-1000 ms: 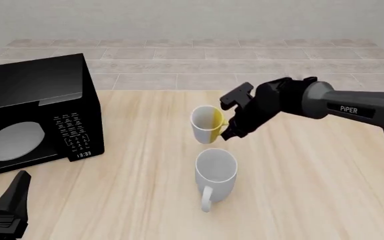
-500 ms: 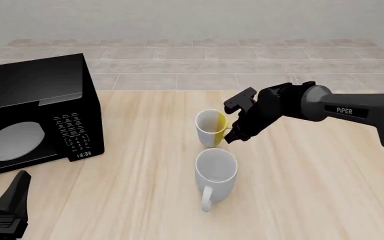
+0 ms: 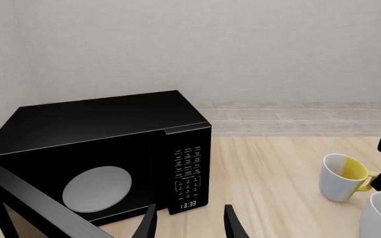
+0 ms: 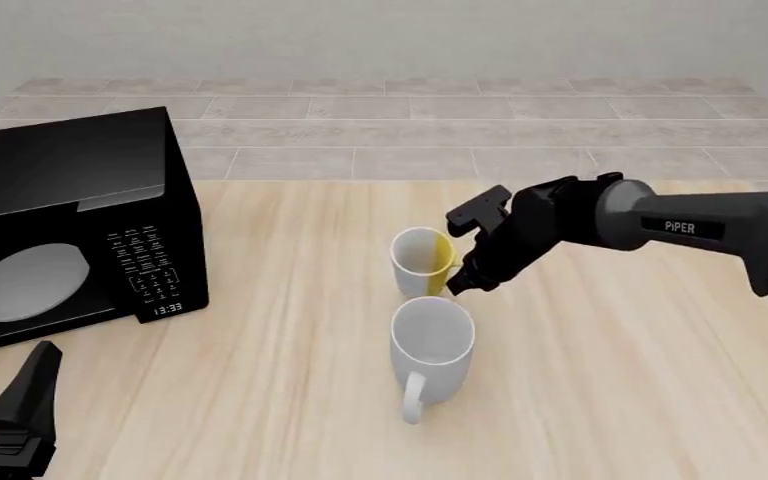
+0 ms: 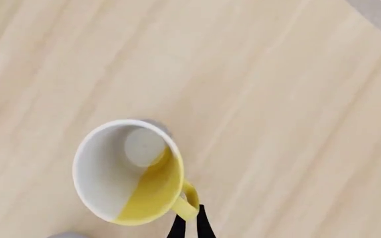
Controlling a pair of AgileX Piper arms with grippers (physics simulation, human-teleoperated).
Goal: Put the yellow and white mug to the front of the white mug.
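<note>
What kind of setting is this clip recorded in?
Probably a simulated kitchen counter: a black microwave stands on a light wooden table, with two mugs, the yellow and white mug and the white mug, before a plain wall.

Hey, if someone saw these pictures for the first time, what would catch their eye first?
Probably the right gripper pinching the handle of the yellow and white mug at mid-table, just behind the white mug. Next, the big black microwave at the table's left side.

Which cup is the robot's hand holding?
The yellow and white mug, gripped at its yellow handle by the right gripper. The white mug stands untouched.
</note>
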